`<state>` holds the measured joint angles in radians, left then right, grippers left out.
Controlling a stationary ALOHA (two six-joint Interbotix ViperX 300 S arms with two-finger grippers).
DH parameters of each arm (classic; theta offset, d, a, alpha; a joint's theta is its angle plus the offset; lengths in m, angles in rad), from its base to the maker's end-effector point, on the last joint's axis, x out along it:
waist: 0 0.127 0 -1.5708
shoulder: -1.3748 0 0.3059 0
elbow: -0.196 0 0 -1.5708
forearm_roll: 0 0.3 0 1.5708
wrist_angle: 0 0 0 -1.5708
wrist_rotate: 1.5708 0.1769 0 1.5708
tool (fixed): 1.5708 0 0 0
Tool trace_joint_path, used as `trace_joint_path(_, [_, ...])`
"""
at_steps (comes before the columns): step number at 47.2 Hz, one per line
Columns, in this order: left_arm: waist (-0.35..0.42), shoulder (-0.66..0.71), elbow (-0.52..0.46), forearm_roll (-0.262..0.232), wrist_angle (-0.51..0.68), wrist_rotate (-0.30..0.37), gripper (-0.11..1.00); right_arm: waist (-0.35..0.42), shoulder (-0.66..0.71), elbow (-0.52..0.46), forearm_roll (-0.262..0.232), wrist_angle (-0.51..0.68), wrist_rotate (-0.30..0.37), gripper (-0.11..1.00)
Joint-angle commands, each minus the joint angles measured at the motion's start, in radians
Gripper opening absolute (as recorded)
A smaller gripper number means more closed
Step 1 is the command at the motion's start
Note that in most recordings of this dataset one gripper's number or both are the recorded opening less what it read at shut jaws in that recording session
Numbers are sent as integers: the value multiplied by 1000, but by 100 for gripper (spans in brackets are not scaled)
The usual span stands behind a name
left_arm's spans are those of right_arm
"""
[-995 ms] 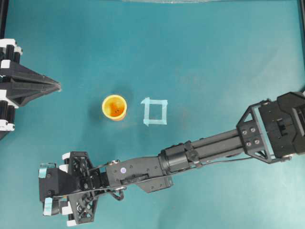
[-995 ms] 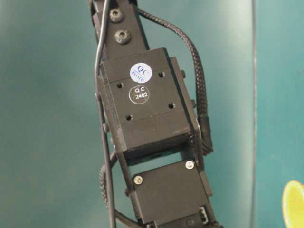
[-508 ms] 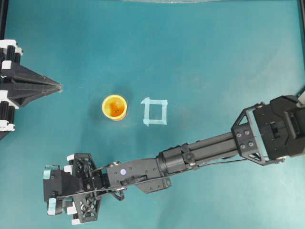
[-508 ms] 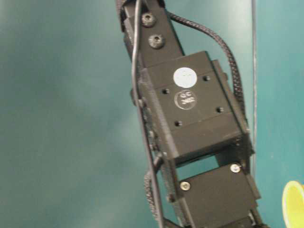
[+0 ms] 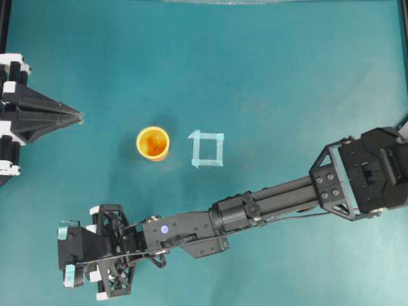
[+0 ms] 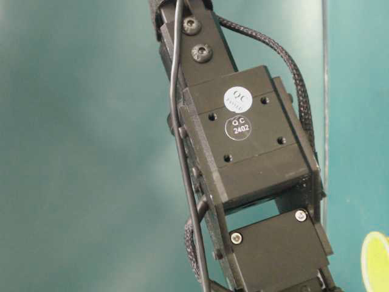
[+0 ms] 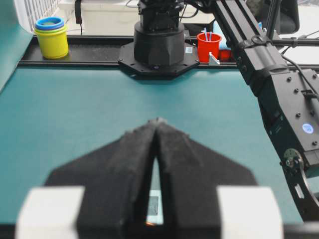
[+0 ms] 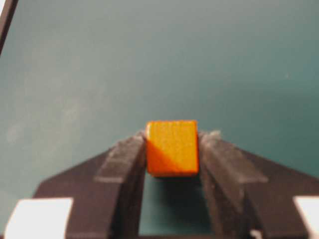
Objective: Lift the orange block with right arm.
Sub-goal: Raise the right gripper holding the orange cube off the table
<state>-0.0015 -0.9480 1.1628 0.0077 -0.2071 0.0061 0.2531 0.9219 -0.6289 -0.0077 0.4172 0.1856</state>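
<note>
Right gripper [image 8: 172,149] jaws pinch the block [image 8: 172,148] at their tips; a shallow hold risks slipping on lifting.

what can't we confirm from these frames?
- Orange block: seen only in the right wrist view; overhead, the right hand covers it.
- Table-level view: the arm fills it; only the cup's edge shows.

Even light, blurry close foregrounds
</note>
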Motion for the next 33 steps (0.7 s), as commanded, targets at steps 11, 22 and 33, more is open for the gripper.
trace_joint_path(11, [0, 5, -23, 2, 3, -2, 0, -3, -110, -26, -2, 15, 0, 40])
trace_joint_path(22, [0, 5, -25, 2, 9, -2, 0, -5, -166, -31, -15, 44, 0, 40])
trace_joint_path(33, [0, 6, -25, 0, 9, -6, 0, -5, -212, -43, -15, 66, 0, 40])
